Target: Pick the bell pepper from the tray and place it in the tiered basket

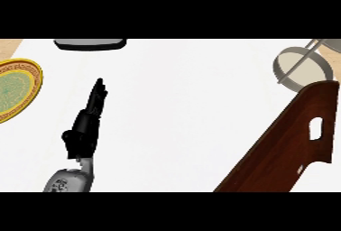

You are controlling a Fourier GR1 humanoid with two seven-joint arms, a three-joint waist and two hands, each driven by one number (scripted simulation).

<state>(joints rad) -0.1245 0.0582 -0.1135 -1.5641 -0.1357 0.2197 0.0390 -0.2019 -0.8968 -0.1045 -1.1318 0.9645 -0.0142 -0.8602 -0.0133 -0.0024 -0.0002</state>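
My left hand [85,126] shows at the lower left, open, with straight fingers pointing up the white counter and nothing in it. A dark brown wooden tray [283,151] with a handle cut-out fills the lower right, seen edge-on and tilted. Just above its top end stands the grey wire tiered basket [303,67] with a round pale bottom. No bell pepper shows anywhere; the tray's inside is hidden. My right hand is out of the picture.
A round plate [16,88] with a gold rim and green pattern lies at the left edge. A grey object with a dark rim [90,43] sits at the top edge. White counter [186,108] stretches between hand and tray.
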